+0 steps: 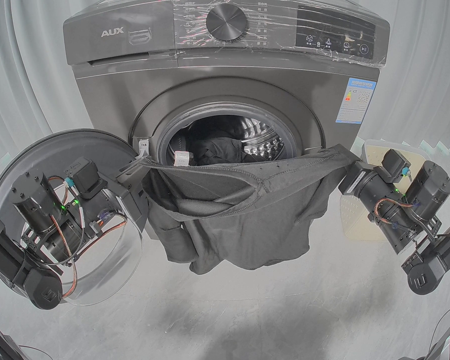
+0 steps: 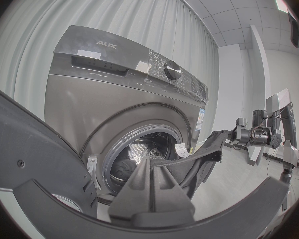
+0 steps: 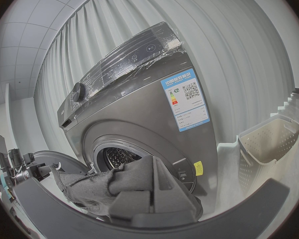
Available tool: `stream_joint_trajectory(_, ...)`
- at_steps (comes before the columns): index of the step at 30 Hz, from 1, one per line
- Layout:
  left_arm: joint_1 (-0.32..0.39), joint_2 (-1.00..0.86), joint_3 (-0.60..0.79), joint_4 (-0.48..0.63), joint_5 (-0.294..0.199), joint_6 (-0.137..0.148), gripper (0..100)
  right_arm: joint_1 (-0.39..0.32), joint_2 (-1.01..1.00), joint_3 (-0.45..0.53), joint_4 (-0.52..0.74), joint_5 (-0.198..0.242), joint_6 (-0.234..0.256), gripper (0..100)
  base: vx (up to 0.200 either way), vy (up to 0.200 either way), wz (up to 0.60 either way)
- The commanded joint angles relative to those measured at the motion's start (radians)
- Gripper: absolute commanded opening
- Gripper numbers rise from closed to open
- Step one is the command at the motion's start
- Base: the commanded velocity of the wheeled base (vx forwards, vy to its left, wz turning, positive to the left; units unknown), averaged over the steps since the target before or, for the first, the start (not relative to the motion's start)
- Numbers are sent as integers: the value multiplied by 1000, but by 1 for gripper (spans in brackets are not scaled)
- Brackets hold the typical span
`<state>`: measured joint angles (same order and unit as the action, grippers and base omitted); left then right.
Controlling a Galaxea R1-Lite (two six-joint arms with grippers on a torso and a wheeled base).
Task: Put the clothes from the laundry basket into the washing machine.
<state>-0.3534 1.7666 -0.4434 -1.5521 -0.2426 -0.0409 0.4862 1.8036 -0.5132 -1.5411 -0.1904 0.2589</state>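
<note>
Dark garment hangs stretched across the mouth of the washer, door open to the left. The left gripper is clamped on one end and the right gripper on the other, with the cloth sagging between them just outside the drum rim, not yet in. Dark clothes lie in the drum, so the task looks partly done; this piece needs feeding through and releasing, and the basket, right of the washer, hides its contents, so the remainder can't be told.
</note>
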Motion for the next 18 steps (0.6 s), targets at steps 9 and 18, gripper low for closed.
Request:
stream_joint_trajectory(9, 1, 1, 2, 0, 0, -5, 0, 3, 3, 9, -1, 0, 2, 0, 0, 0, 0)
stream_joint_trajectory(18, -47, 13, -47, 1, 2, -13, 0, 46, 82, 82, -1, 6, 14, 0, 0, 0, 0)
